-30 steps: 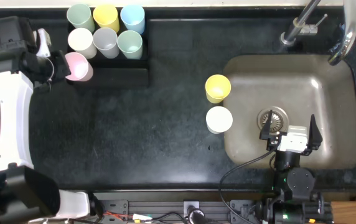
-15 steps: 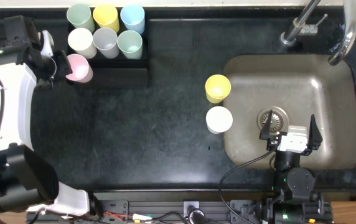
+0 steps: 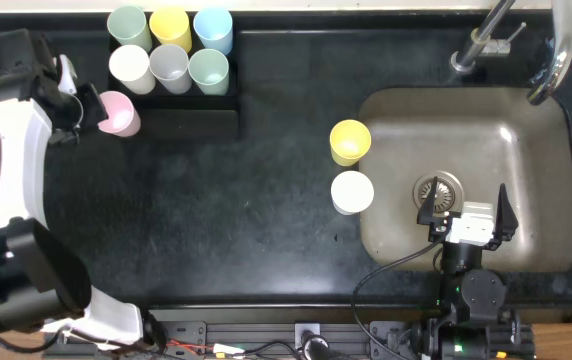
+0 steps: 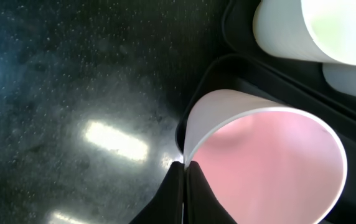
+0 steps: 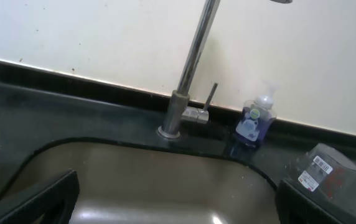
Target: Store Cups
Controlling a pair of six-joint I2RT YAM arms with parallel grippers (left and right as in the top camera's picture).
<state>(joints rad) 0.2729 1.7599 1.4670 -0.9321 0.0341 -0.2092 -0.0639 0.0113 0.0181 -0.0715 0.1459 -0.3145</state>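
Black speckled countertop (image 3: pixel 266 230) is running the width of the top view, with a steel sink (image 3: pixel 526 140) set in at three o'clock and a black rack (image 3: pixel 206 125) sitting at eleven o'clock.

The left gripper's (image 3: pixel 96 108) fingers (image 4: pixel 168 205) are pinching the rim wall of the pink cup (image 3: pixel 118 113), clamping it between them. The cup is tilting over the rack's seven o'clock corner, its mouth leaning away from the rack. Whether its base is touching the slot beneath cannot be told. Behind it, six cups are standing mouth up in two rows. The far row is holding a sage cup (image 3: pixel 128 22), a racked yellow cup (image 3: pixel 170 25) and a blue cup (image 3: pixel 213 27). The nearer row is holding a racked white cup (image 3: pixel 130 65), a grey cup (image 3: pixel 170 65) and a mint cup (image 3: pixel 208 70). The rack's front row is stretching toward three o'clock from the pink cup.

The left arm is rising along the nine o'clock edge and bending at the wrist toward the rack.

The right gripper (image 3: pixel 464 203) is hanging over the sink with its fingers spread wide and gripping nothing, just beside the drain (image 3: pixel 438 187). Its arm is folded above its base at six o'clock, facing the faucet (image 5: pixel 190 74) and a soap bottle (image 5: pixel 256 121).

A loose yellow cup (image 3: pixel 350 141) and a loose white cup (image 3: pixel 352 192) are standing just beside the sink's nine o'clock rim. A broad stretch of counter is lying between them and the rack.
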